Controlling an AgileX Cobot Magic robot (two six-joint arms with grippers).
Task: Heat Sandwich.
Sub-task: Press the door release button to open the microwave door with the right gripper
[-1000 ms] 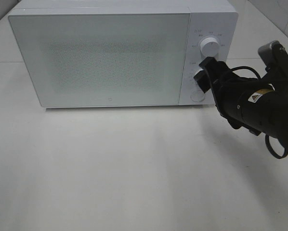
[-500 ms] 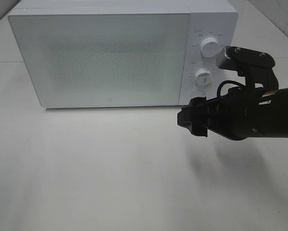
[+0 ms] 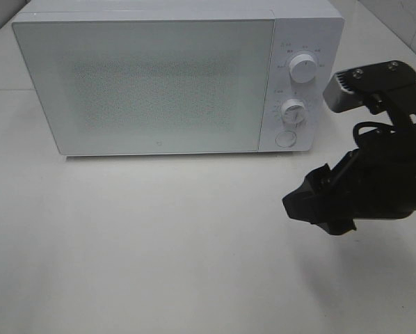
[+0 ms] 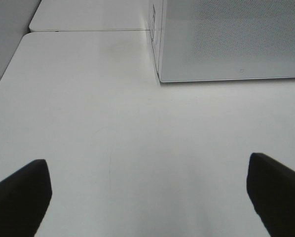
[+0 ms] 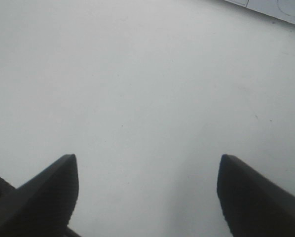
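— Well, what shows?
— Left claw spread wide over the desk; upper left, the white microwave, door closed; lower right, the right claw, prongs apart, gripping nothing.
— The sandwich?
— Cannot tell; no view shows it.

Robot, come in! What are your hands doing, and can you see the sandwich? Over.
Left gripper open, empty. Right gripper open, empty, above table. Sandwich not in view; microwave door shut.

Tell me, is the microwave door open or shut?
Shut: the door sits flush with the control panel, no gap showing at its edge.
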